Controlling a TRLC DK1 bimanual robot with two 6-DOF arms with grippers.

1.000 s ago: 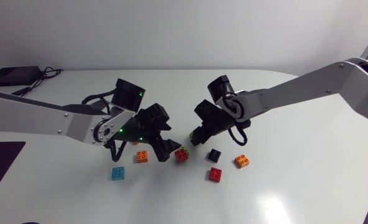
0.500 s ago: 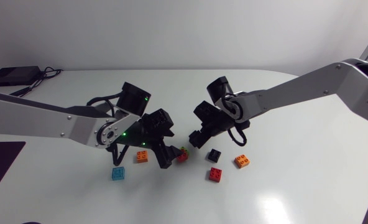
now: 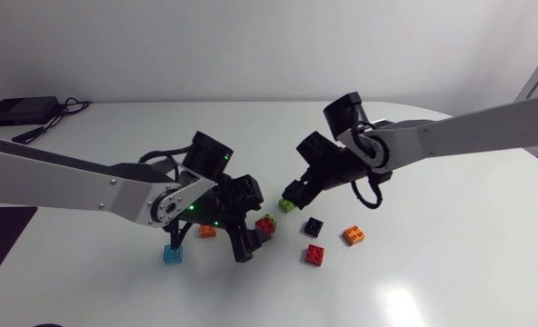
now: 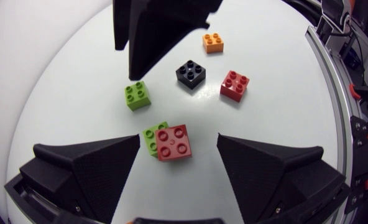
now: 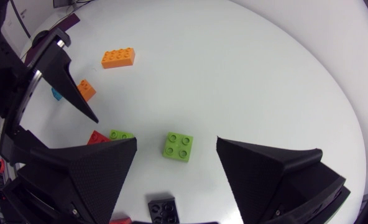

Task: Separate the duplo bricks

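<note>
Squarely between the spread left fingers point(image 4: 84, 168) lies a red-on-green brick pair point(image 4: 171, 142).

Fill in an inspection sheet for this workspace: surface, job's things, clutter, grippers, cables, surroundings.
Surface: glossy white table.
Job's things: stacked pair of red and green plastic bricks, joined; loose green brick, black brick, loose red brick, three orange bricks, blue brick, each single.
Clutter: flat black box at the far left corner.
Grippers: left gripper open around the stacked pair, not touching; right gripper open above the loose green brick, not touching.
Cables: black cable at the box.
Surroundings: white wall behind the table.
</note>
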